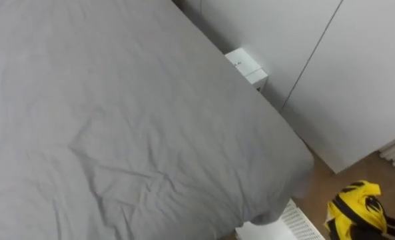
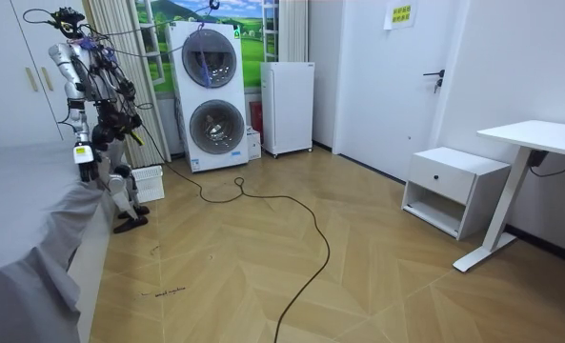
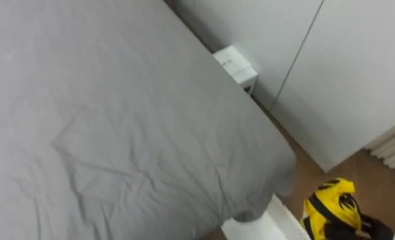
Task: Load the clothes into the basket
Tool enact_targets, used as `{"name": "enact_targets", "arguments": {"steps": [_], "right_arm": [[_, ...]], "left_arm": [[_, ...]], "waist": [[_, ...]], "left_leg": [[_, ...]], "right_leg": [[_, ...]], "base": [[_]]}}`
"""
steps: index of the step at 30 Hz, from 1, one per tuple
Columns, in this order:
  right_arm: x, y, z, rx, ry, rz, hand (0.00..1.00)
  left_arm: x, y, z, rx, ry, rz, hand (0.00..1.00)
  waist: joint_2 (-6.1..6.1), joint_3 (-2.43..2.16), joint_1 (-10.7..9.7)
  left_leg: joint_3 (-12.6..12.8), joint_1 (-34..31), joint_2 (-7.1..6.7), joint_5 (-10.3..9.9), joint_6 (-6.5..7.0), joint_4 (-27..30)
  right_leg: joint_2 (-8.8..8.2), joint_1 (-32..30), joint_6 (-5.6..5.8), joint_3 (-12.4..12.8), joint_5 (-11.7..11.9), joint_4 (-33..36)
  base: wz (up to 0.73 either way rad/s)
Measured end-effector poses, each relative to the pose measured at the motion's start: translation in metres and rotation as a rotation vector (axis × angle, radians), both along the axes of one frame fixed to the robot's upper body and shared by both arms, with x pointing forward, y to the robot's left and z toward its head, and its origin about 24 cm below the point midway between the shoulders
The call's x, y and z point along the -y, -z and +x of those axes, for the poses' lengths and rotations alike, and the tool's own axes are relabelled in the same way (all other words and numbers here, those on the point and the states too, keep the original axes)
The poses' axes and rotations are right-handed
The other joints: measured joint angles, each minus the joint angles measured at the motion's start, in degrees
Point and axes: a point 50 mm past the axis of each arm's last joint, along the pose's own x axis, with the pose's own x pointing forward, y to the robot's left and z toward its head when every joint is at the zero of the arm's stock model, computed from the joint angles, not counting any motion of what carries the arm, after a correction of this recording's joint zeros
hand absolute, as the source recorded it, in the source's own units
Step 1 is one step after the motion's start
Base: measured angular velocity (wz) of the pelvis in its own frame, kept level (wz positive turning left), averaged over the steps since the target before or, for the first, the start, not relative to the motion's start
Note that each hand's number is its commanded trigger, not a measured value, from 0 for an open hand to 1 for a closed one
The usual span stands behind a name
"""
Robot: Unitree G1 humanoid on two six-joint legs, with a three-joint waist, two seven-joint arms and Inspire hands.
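Note:
A yellow and black garment (image 1: 356, 203) hangs bunched at the lower right of the eye views, over the wooden floor just past the bed's corner. My right hand (image 1: 378, 227) shows as dark fingers curled under it at the frame's edge. A white slatted basket (image 1: 298, 225) stands on the floor beside the bed corner, left of the garment. In the room view I stand at the bed's corner with the basket (image 2: 149, 181) by my feet. My left hand (image 2: 85, 157) hangs at my side against the bed's edge.
A bed with a wrinkled grey sheet (image 1: 117, 113) fills the left. White wardrobe doors (image 1: 344, 73) and a small white box (image 1: 247, 65) stand behind it. The room view shows stacked washing machines (image 2: 209, 95), a white cabinet (image 2: 287, 107), a nightstand (image 2: 454, 186) and a desk (image 2: 539, 143).

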Motion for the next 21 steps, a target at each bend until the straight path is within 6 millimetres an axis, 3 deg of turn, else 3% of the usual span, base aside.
{"name": "enact_targets", "arguments": {"steps": [4, 13, 21], "right_arm": [[0.006, -0.007, 0.023, 0.044, 0.026, -0.037, 1.00], [0.018, -0.012, 0.049, 0.009, 0.031, -0.076, 1.00], [0.027, -0.013, 0.052, -0.039, 0.042, -0.088, 1.00]], "left_arm": [[0.003, 0.003, 0.018, 0.010, 0.020, -0.011, 0.00], [0.011, 0.004, 0.049, 0.042, 0.109, -0.033, 0.00], [0.013, 0.003, 0.068, 0.074, 0.143, -0.031, 0.00]], "waist": [[1.72, 0.51, -0.02], [5.32, 0.22, 3.36], [5.62, 0.25, 5.67]], "left_leg": [[0.75, -5.36, -0.20, -0.32, 0.81, 2.21], [1.96, -13.18, -0.18, -0.03, 1.51, 3.50], [0.73, -14.40, -1.20, 0.93, 1.71, 2.16]], "right_leg": [[-0.03, -5.95, 0.68, 1.18, 0.17, 3.03], [-0.08, -14.31, 1.01, 1.80, 0.96, 4.69], [-1.02, -15.96, 0.16, 0.28, 0.43, 5.49]], "base": [[-0.13], [-0.05], [0.14]]}}
